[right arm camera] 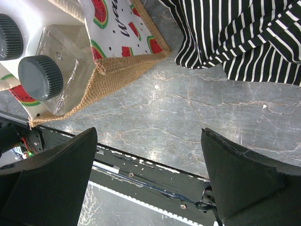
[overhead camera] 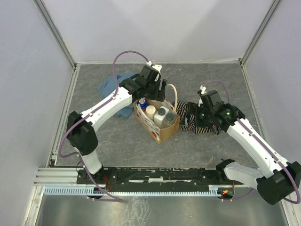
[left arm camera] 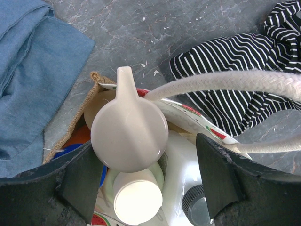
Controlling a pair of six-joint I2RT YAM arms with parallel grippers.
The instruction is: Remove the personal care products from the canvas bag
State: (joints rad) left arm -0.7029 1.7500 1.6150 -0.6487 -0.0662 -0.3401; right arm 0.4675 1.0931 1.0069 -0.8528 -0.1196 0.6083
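At centre of the grey marbled surface (overhead camera: 117,141): small boxy tan canvas bag (overhead camera: 162,133), cream rope handles, watermelon-print side. Contents: beige bottle with cream cap (left arm camera: 129,136), blue-and-orange bottle with white cap (overhead camera: 150,110), white squarish bottle and clear bottle with grey caps (right arm camera: 40,77). Left gripper (overhead camera: 158,92): spread wide astride the cream cap, not closed on it. Right gripper (overhead camera: 190,113): wide apart, empty, over black-and-white striped cloth (right arm camera: 235,33) right of the bag. Blue cloth (left arm camera: 28,70): left.

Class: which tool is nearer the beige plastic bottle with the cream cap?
Left. The left tool hangs open directly above the beige plastic bottle; the right tool sits off beside the tan canvas bag, by the black-and-white striped cloth.
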